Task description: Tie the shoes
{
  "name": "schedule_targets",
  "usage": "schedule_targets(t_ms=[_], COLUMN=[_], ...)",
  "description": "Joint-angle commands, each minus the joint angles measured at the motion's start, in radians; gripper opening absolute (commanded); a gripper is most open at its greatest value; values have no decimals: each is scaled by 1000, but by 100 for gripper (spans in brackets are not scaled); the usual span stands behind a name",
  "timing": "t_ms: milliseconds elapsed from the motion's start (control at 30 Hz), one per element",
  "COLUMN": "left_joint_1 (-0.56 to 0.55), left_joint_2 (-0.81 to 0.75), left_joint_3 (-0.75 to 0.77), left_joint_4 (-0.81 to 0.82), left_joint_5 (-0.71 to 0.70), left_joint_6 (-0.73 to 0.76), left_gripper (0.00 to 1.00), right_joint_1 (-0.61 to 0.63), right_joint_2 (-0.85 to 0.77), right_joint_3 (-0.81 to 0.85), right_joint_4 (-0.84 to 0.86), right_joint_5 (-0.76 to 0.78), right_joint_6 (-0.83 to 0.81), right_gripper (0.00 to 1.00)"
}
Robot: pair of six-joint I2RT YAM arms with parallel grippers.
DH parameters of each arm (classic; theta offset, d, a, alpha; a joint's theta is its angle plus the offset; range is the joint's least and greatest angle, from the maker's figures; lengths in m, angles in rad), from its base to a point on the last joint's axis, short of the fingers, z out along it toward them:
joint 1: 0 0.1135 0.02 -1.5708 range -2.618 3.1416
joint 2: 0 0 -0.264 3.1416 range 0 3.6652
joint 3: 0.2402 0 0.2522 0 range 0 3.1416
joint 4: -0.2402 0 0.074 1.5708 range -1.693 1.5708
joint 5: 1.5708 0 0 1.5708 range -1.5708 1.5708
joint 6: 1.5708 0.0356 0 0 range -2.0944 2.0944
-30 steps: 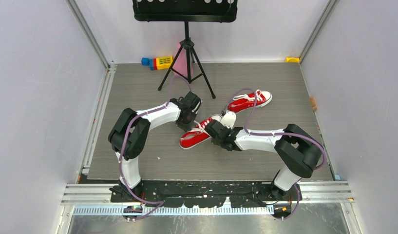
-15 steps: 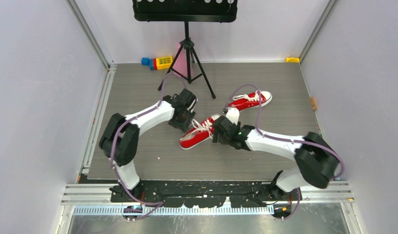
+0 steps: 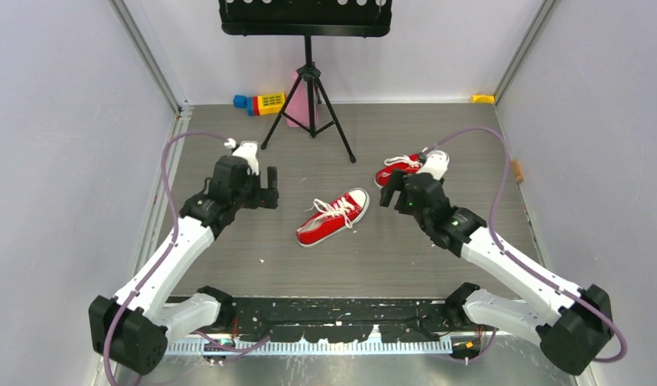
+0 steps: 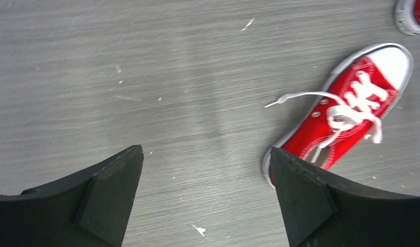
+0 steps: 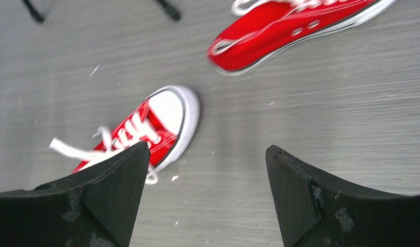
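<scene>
Red sneaker (image 3: pixel 333 217) mid-table btw arms, 2nd sneaker (image 3: pixel 394 170) just beside right gripper (image 5: pixel 207 154). Left gripper (image 4: pixel 205 154) & right both wide open, empty. Risk: lace end (image 4: pixel 292 96) trails loose, so knot could slip undone.

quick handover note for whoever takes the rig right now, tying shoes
Left gripper: open, empty, hovering left of the near shoe.
Right gripper: open, empty, hovering between the two shoes.
Near shoe: mid-table, toe pointing far-right, nothing touching it.
Far shoe: behind it to the right, partly hidden by the right gripper from above.
Done: near shoe's laces are gathered in a knot with ends trailing; a proper bow is not clear.
Left: check that knot; the far shoe's laces are too blurred to judge, so probably that shoe next.
</scene>
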Motion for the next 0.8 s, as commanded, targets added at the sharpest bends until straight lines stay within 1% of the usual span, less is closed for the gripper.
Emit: schedule_targets(t_ms=[0, 33, 67, 133, 167, 233, 300, 367, 433, 467, 500, 533, 567, 633, 667, 700, 767], left_joint_1=[71, 85, 102, 134, 158, 204, 227, 234, 237, 237, 237, 236, 239, 246, 249, 250, 261], left_joint_2=[-111, -127, -136, -140, -138, -136, -136, -128, -97, -73, -43, -9, 25, 80, 108, 134, 182], left_joint_3=[-115, -153, -178, -232, -257, -316, -382, -435, -485, -497, -503, -514, -526, -542, -553, -571, -606], left_joint_4=[184, 213, 237, 299, 330, 422, 549, 652, 771, 816, 848, 889, 933, 994, 1027, 1084, 1208], left_joint_5=[-53, -83, -123, -221, -235, -243, -264, -285, -257, -238, -238, -247, -260, -249, -257, -269, -245], left_joint_6=[-43, -45, -44, -45, -38, -23, 4, 41, 99, 126, 146, 163, 170, 180, 191, 193, 201], left_gripper=[99, 100, 100, 100, 100, 100, 100, 100, 100, 100, 100, 100, 100, 99, 97, 98, 98], right_joint_1=[-109, -139, -170, -252, -310, -364, -381, -383, -393, -402, -410, -417, -422, -425, -431, -446, -484], right_joint_2=[-129, -152, -173, -207, -224, -261, -283, -270, -218, -182, -142, -94, -51, 48, 97, 153, 259], right_joint_3=[-10, -15, -23, -38, -64, -142, -238, -324, -356, -361, -372, -383, -400, -436, -451, -469, -478], right_joint_4=[33, 33, 25, 15, 58, 182, 350, 515, 597, 622, 661, 704, 765, 897, 961, 1068, 1161], right_joint_5=[96, 118, 170, 266, 270, 241, 208, 211, 228, 209, 169, 166, 158, 97, 103, 99, 46], right_joint_6=[-81, -102, -110, -118, -149, -210, -287, -384, -441, -468, -498, -511, -521, -603, -613, -604, -541], right_gripper=[88, 88, 88, 93, 93, 93, 94, 94, 94, 94, 94, 94, 94, 95, 95, 95, 94])
